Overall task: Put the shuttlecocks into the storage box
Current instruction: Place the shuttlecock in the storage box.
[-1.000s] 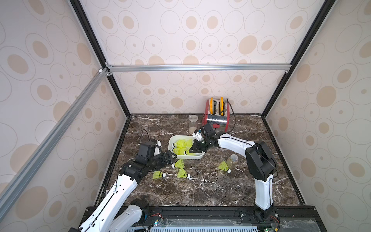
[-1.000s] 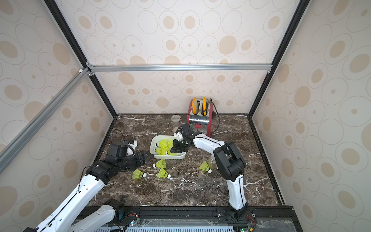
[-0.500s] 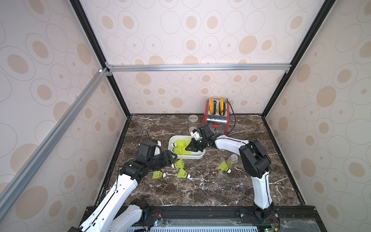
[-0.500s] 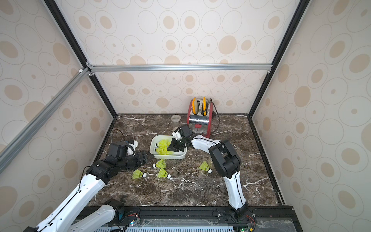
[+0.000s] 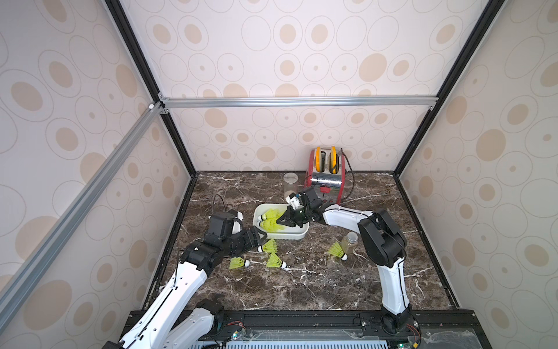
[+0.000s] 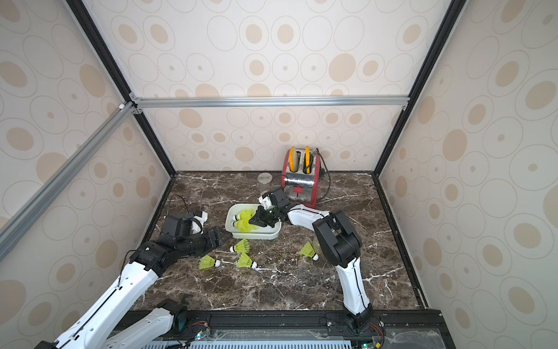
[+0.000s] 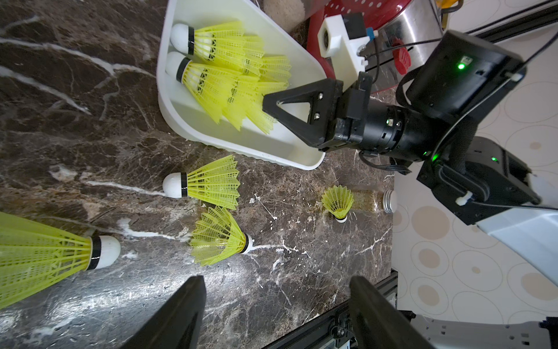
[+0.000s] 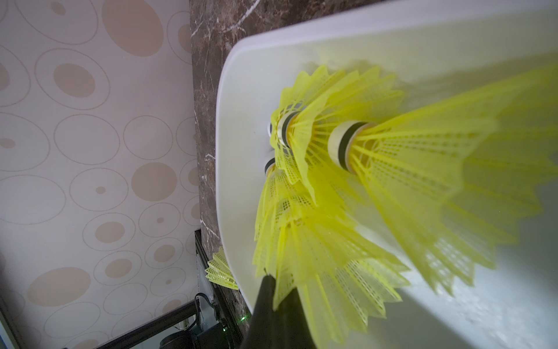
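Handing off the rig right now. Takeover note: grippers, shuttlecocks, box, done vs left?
Left gripper: open, empty, over the table.
Right gripper: shut on one shuttlecock by its skirt, inside the storage box.
Done: several nested shuttlecocks lie in the box.
Left: release the held one, then collect four loose ones from the table, one beside a small jar.

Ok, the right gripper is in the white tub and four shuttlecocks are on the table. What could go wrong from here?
1. The right gripper is shut on the thin mesh skirt of a neon yellow plastic shuttlecock inside the shallow white plastic storage box. Retracting before opening could drag it back out.
2. One loose shuttlecock sits right beside a small clear jar. Grabbing it may topple the jar.
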Action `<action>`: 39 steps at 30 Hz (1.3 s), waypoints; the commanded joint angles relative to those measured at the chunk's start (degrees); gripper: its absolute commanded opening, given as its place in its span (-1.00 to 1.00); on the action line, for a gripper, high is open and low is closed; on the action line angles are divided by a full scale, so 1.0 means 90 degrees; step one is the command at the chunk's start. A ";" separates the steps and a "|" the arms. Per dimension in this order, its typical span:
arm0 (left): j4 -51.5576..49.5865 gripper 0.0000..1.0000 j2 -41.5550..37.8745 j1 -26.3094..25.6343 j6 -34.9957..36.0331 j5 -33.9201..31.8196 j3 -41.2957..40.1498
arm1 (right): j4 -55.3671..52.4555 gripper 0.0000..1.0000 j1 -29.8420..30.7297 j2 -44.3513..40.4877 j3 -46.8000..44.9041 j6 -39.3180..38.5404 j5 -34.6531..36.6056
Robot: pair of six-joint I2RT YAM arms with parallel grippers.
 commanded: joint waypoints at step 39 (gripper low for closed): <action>-0.0030 0.55 -0.0317 -0.0040 0.0002 -0.0079 0.0027 | -0.1883 -0.07 0.0094 -0.1014 0.0365 -0.1208 0.0912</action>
